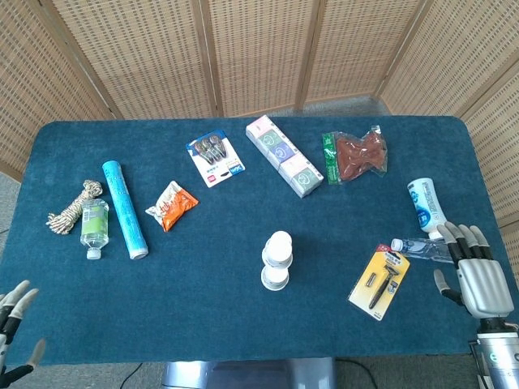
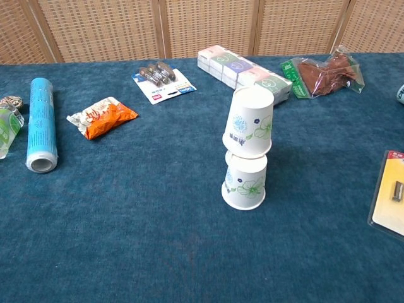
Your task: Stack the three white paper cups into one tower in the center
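blue table (image 1: 243, 316): cup tower (image 2: 247, 151) stands centre, inverted for stability. we see left hand (image 1: 11, 328), right hand (image 1: 477, 271) spread, empty, at edges.

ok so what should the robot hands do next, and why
Probably nothing beyond staying back. The cup tower stands alone mid-table, upside-down cups one atop another, slightly leaning. The left robot hand and right robot hand are open at the table's edges, so touching it only risks toppling.

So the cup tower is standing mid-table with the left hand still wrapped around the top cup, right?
Not quite. The cup tower stands mid-table, but nothing holds it. In the head view the left hand is off the table's near left corner, fingers apart and empty. The chest view shows the top cup free.
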`<action>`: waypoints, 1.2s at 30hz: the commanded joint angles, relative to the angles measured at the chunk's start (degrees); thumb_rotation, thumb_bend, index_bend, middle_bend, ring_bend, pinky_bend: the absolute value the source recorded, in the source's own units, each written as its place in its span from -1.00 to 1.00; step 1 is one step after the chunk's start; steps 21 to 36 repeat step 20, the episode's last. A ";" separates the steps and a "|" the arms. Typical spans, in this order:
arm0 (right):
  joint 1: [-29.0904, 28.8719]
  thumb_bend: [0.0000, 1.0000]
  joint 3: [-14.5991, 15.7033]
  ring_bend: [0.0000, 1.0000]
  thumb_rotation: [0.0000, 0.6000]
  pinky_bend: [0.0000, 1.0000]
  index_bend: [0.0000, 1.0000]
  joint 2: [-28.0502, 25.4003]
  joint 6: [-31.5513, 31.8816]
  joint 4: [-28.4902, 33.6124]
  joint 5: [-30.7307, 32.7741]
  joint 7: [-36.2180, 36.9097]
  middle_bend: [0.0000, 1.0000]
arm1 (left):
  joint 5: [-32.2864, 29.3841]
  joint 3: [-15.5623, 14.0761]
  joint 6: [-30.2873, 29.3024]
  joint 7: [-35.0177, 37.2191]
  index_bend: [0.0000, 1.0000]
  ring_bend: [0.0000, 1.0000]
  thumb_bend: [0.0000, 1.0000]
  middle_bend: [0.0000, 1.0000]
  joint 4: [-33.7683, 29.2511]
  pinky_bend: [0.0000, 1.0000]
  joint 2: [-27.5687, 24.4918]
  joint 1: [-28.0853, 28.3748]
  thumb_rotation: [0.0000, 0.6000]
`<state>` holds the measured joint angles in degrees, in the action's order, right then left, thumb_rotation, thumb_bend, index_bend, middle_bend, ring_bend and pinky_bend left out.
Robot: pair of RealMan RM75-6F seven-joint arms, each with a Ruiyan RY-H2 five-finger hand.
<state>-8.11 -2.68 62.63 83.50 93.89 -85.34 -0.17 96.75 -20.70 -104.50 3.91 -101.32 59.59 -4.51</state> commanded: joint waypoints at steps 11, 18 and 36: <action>1.20 -0.07 0.78 -1.00 1.00 -1.00 -1.00 0.87 0.52 -1.00 -1.34 1.38 -1.00 | 2.32 3.54 0.41 -0.10 -0.99 -1.00 -0.04 -1.00 -0.03 -1.00 0.26 -2.61 1.00; 1.66 -0.07 0.82 -1.00 1.00 -1.00 -1.00 1.19 0.35 -2.13 -1.23 2.58 -1.00 | 3.05 5.11 3.13 -1.93 -1.00 -1.00 -0.04 -1.00 -2.27 -1.00 -0.26 -2.24 1.00; 1.68 -0.07 0.81 -1.00 1.00 -1.00 -1.00 1.35 0.11 -2.22 -1.09 2.66 -1.00 | 3.07 5.44 3.93 -2.26 -1.00 -1.00 -0.04 -1.00 -2.62 -1.00 -0.24 -2.13 1.00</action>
